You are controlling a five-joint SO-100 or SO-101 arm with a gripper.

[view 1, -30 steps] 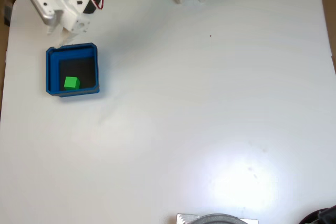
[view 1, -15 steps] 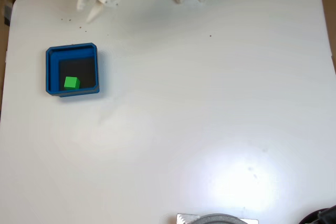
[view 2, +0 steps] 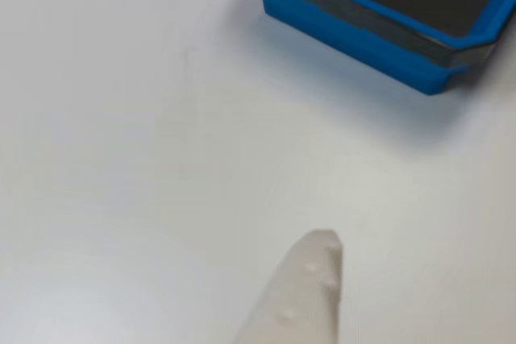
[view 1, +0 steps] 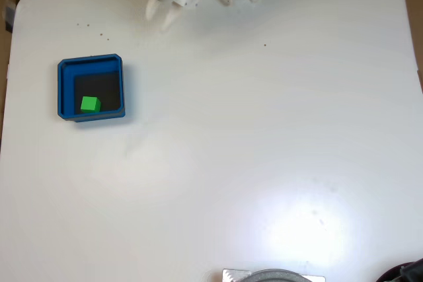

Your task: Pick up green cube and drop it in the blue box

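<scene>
The cube [view 1: 90,104] lies inside the box [view 1: 65,87], at its lower-left corner in the fixed view. The end effector [view 1: 160,15] hangs well apart from the box, empty; whether it is apart or together I cannot tell.

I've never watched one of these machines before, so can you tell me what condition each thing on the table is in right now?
green cube: resting inside the box, in its lower-left part in the fixed view, nothing holding it.
blue box: flat on the table, open-topped, holding the cube.
gripper: near the table's top edge, away from the box, holding nothing; open or shut unclear.
table: white, with a bright glare patch.
</scene>
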